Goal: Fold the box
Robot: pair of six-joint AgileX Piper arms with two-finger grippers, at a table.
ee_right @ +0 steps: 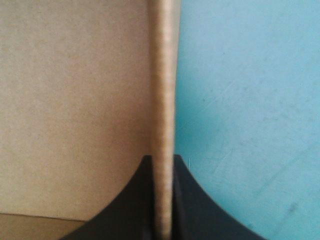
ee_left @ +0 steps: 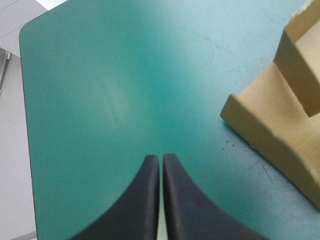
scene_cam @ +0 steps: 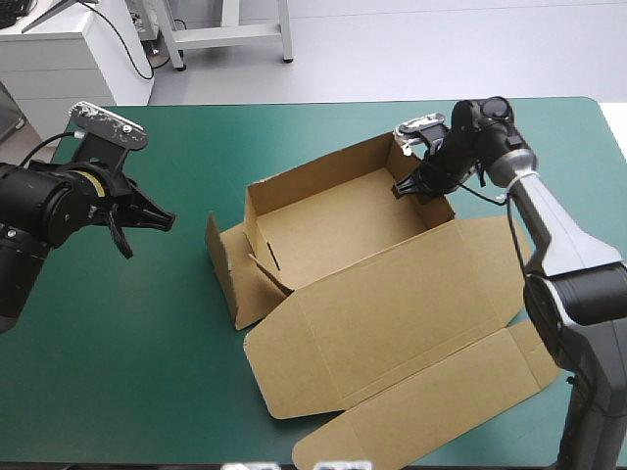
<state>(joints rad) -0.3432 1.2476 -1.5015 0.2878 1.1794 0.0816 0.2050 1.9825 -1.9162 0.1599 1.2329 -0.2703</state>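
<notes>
**Right claw pinches the box wall, left claw hangs pressed together**

From above, the brown box (scene_cam: pixel 333 235) sits a little right of the middle of the teal-green tabletop (scene_cam: pixel 147 352). It is an open tray with its walls raised. Its lid (scene_cam: pixel 411 323) lies flat toward the near edge. At the tray's left end a flap (scene_cam: pixel 230 279) leans outward onto the cover. The right claw (scene_cam: pixel 411 188) is down at the tray's far right corner, its black fingers on the wall there. The left claw (scene_cam: pixel 147 223) hangs over bare cover well to the left of the box, apart from it and pointing its way.

Looking along the left claw (ee_left: pixel 161 159), its two fingers are pressed together into one pointed arch, with nothing between them. Bare tabletop (ee_left: pixel 110 90) stretches ahead. The box (ee_left: pixel 280 120) stands off to one side, ahead of the fingertips and not touching them.

Looking along the right claw (ee_right: pixel 162 160), the fingers are all but together, pinching the top edge of a wall that runs straight ahead between them. On one side of that edge is the brown inside of the box (ee_right: pixel 75 100), on the other the tabletop (ee_right: pixel 250 100).
</notes>
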